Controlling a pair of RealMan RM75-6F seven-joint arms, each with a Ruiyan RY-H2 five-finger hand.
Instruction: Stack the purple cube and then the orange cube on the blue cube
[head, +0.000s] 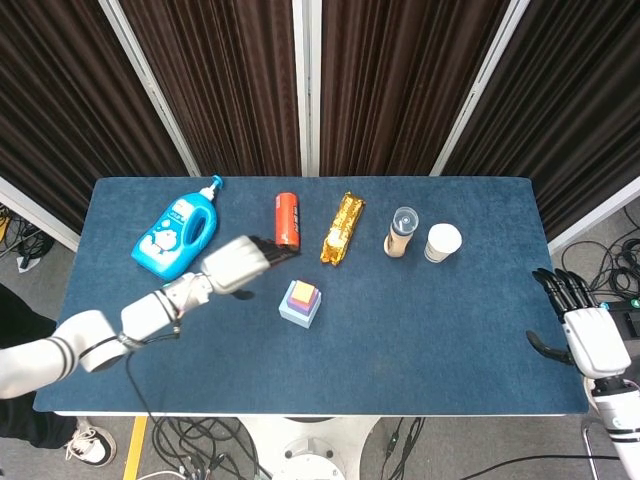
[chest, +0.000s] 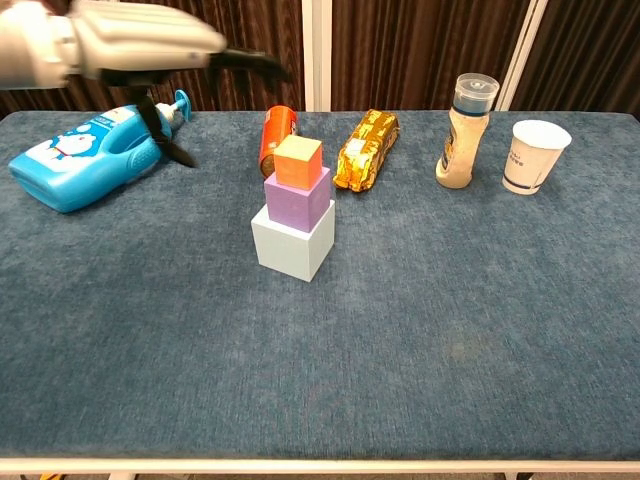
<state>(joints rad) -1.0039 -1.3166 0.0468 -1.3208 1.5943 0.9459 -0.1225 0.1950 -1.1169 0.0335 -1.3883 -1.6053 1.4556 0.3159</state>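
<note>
Three cubes stand in one column near the middle of my table (chest: 420, 380): the blue cube (chest: 291, 247) at the bottom on the cloth, the purple cube (chest: 297, 199) on it, and the orange cube (chest: 298, 161) on top. From the head view the tiers look slightly turned against each other, but each sits inside the edges of the one below, and I judge the tower stable.

Nearest me on the far right, my right hand (head: 590, 330) hangs at the table's edge, fingers spread and holding nothing. My left hand (chest: 140, 50) is up and to the left of the stack, blurred in both views, fingers extended and apart, with nothing in it; it is clear of the orange cube, with bare cloth between them.

I read the stacking as finished, with only the retreat of the left arm in hand. What the next move calls for, as I see it, is simply a clean pull back toward my left side without dipping, since the blue detergent bottle (chest: 85, 160) lies just below and behind that hand.

Beyond the tower, along the back, lie a red can (chest: 275, 135) on its side and a gold snack packet (chest: 366, 150), both just behind the stack. Further right stand a capped bottle (chest: 463, 130) and a paper cup (chest: 534, 155), well apart from the cubes.
</note>
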